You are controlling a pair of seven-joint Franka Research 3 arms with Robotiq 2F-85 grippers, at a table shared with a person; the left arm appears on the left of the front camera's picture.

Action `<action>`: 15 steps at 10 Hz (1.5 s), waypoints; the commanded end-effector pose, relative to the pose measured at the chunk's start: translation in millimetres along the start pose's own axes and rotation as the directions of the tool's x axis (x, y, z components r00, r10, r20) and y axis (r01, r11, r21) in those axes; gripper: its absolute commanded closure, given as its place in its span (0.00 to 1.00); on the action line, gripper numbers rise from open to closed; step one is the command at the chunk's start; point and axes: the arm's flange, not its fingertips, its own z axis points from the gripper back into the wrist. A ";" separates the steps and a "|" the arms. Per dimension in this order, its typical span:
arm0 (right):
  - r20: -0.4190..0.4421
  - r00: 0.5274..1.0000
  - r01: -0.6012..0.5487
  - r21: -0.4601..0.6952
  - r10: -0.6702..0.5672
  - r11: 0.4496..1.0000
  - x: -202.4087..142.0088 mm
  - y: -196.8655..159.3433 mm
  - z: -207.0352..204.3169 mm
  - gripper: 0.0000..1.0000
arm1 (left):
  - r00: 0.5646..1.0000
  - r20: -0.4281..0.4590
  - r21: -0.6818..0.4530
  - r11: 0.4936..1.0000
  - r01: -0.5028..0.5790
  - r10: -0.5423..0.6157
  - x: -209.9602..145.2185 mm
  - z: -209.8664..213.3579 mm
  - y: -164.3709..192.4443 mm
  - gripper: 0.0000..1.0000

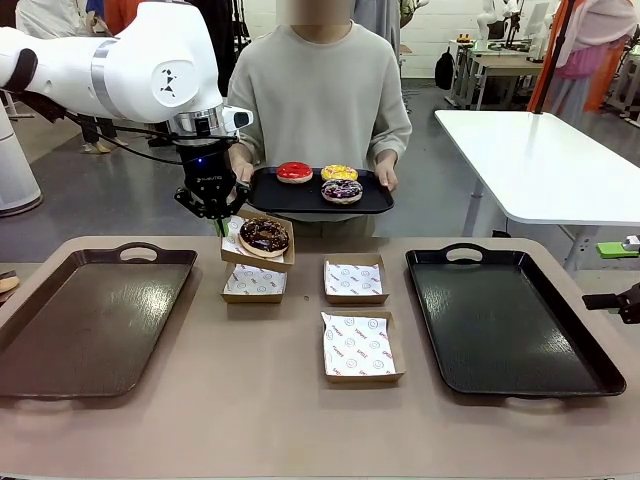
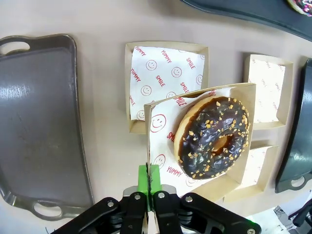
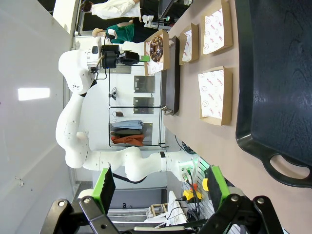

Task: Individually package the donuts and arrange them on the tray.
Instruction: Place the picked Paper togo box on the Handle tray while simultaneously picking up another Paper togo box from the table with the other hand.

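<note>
**Above the bench: one boxed donut held by a thin edge**

Over the far row of empty boxes (image 1: 254, 283), the left pincer (image 2: 150, 178) is closed tight on one wall of a paper-lined carton (image 2: 158, 124), clear of the bench (image 1: 300, 420). The chocolate donut (image 2: 213, 137) lies in that carton, toward the side away from the grip. The red donut (image 1: 294, 171), yellow donut (image 1: 339, 173) and purple donut (image 1: 342, 190) sit on the black tray (image 1: 300, 197) held by the person.

The right pincer (image 3: 160, 183) stands wide open, holding nothing.

The carton probably goes to the brown tray (image 1: 90, 320) on the left. With the weight off-centre on a thin card edge, travel slowly and hold the carton level. Lower it until its base lies flat, then release.
</note>
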 end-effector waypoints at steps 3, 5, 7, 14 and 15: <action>0.001 1.000 0.000 0.008 0.000 1.000 -1.1 -0.6 0.9 0.00 | 1.000 0.005 -0.002 1.000 -0.002 0.002 -1.0 1.5 1.1 0.99; 0.001 1.000 0.000 0.008 0.000 1.000 -1.1 -0.6 0.9 0.00 | 1.000 0.005 -0.002 1.000 -0.002 0.002 -1.0 1.5 1.1 0.99; -0.060 0.998 -0.034 -0.061 0.030 0.998 1.8 20.8 -10.8 0.00 | 0.998 0.037 -0.011 0.999 0.050 -0.050 -4.5 11.4 9.0 0.99; -0.269 0.951 -0.046 -0.604 -0.150 0.796 54.5 156.3 -148.4 0.00 | 0.998 0.048 -0.035 0.998 0.051 -0.050 -60.2 62.2 153.7 0.99; -0.265 0.951 -0.056 -0.650 -0.157 0.758 59.6 160.3 -179.2 0.00 | 0.999 0.030 -0.034 0.999 0.039 -0.038 -63.0 55.1 170.9 0.99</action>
